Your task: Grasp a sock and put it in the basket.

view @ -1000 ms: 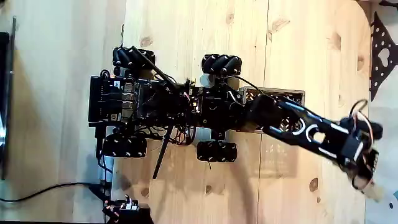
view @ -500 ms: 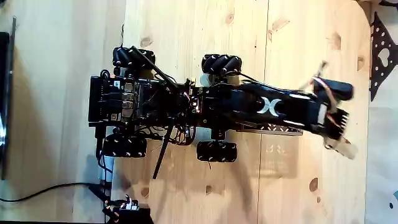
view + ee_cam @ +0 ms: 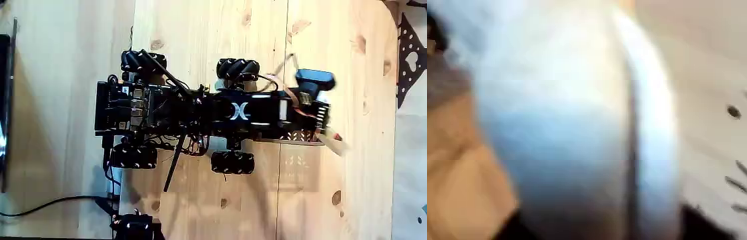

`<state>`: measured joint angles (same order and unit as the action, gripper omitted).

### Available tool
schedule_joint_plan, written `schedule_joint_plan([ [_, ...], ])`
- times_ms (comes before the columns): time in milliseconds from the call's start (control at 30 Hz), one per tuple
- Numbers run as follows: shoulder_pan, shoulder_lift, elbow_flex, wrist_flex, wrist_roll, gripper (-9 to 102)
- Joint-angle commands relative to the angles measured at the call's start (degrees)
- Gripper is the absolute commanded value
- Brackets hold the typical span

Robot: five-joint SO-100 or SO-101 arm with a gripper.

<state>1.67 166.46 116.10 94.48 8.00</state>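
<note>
Arm: folded over the wheeled base | Gripper (image 3: 331, 138): at 3 o'clock of base, blurred; pinched shut | Sock (image 3: 567, 110): seen white, blurred, against the wrist camera, judged held | Basket (image 3: 303, 137): rim glimpsed under arm | Risk: sock could be released outside the rim if opened mid-swing.

A pale wooden table top (image 3: 213, 40) of wide knotted pine boards runs across the fixed view, with seams showing as thin dark lines. Left of the pine boards lies a smoother, lighter wooden surface (image 3: 60, 100), and a black cable (image 3: 47, 205) trails over its lower part. A dark flat object (image 3: 5, 100) sits at that surface's far left edge. Lighting is even and bright.
</note>
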Motion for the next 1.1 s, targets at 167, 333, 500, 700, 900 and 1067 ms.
schedule_joint_plan([
  [167, -0.2, 9.2, 10.7, -4.9, -4.3, 0],
  [333, 3.1, 4.0, 16.0, -10.5, -6.2, 0],
  [500, 7.0, -7.7, 17.3, -15.7, -8.3, 0],
  [700, 8.9, -17.8, 17.3, -18.3, -12.6, 1],
  [900, 9.1, -21.5, 17.3, -13.8, -13.9, 13],
  [1067, 8.1, -21.8, 16.5, -13.2, -15.8, 14],
])
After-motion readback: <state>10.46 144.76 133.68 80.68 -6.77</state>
